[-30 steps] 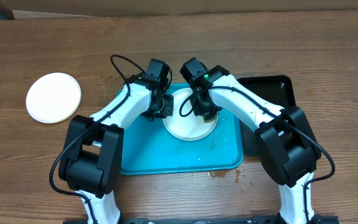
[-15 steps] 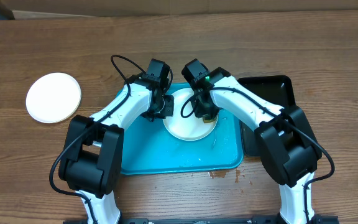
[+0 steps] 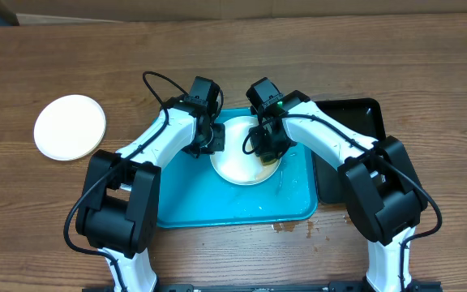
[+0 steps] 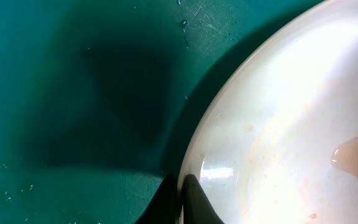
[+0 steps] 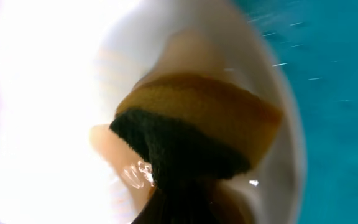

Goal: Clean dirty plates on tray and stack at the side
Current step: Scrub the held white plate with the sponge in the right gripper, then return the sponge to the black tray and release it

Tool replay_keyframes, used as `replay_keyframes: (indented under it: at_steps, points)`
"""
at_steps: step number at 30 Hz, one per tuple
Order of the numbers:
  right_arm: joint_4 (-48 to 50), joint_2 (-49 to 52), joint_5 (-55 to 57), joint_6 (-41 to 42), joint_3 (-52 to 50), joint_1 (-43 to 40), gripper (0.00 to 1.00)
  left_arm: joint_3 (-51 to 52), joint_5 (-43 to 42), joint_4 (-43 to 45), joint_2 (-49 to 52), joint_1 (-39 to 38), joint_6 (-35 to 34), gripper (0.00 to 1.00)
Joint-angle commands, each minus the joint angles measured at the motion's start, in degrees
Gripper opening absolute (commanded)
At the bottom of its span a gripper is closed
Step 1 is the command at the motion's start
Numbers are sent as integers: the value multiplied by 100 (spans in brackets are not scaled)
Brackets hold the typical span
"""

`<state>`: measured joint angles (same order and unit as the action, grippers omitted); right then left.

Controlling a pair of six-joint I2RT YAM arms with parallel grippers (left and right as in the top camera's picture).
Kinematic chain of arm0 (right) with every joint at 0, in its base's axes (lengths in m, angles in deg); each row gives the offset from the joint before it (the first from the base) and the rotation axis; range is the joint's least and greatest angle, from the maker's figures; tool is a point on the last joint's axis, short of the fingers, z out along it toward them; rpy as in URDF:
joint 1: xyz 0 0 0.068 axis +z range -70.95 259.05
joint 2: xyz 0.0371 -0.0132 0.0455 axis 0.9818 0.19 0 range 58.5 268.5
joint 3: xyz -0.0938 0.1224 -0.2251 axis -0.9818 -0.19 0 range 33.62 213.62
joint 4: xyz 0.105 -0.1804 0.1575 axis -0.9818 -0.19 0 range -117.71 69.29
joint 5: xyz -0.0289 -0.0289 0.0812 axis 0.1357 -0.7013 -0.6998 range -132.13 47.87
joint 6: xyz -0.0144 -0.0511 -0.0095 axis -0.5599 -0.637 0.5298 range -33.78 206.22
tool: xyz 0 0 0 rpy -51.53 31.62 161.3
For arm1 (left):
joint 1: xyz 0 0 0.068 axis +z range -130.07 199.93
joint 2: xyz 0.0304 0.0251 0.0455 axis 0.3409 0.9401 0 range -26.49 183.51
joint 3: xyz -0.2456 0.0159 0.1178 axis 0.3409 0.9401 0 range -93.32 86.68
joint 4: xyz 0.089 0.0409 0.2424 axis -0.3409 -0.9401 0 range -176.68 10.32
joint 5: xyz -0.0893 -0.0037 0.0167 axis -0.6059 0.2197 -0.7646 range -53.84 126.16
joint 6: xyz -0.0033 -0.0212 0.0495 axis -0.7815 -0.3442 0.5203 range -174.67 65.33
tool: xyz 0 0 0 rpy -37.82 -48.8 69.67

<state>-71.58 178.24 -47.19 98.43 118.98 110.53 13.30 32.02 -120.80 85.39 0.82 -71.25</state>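
A white plate (image 3: 235, 165) with pale reddish smears lies on the turquoise tray (image 3: 193, 195). My left gripper (image 3: 217, 144) is shut on the plate's left rim; the left wrist view shows the black fingertips (image 4: 194, 202) pinching the rim of the plate (image 4: 291, 124) above the tray (image 4: 73, 93). My right gripper (image 3: 267, 154) is shut on a yellow sponge (image 5: 197, 102) with a dark green scouring side, which is pressed onto the wet plate (image 5: 42, 93). The right fingers (image 5: 179, 205) are mostly hidden behind the sponge. A second white plate (image 3: 70, 127) rests on the table at the far left.
A narrow black tray (image 3: 351, 122) stands just right of the turquoise tray, under the right arm. Small brown stains (image 3: 286, 227) mark the wooden table by the tray's front right corner. Water droplets streak the tray floor.
Both grippers have closed the last bit. The right gripper has slid the sponge a little towards the front of the plate, and the plate has shifted slightly left.
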Motion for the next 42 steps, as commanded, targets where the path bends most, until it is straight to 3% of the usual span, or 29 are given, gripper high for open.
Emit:
replay_keyframes:
  at_steps: [1,10,22,27,32,36,42]
  points:
    - [98,127,-1185,-42,-216,85,4,17,9,28,-13,-42,-17,4]
    - [385,125,-2013,-63,87,-72,4,17,9,24,-13,-42,-17,4]
    - [-2061,48,-2975,-1088,2009,-1475,4,17,9,24,-13,-42,-15,5]
    - [-2848,-7,-2188,-1097,2083,-2218,4,17,9,24,-13,-42,-17,10]
    - [-3351,-7,-643,-737,1867,-2754,4,17,4,24,-13,-44,-17,13]
    - [-3311,-7,616,9,1530,-2935,4,17,7,24,-13,-42,-17,13]
    - [-2752,-7,802,48,955,-2935,4,17,7,24,-13,-42,-17,14]
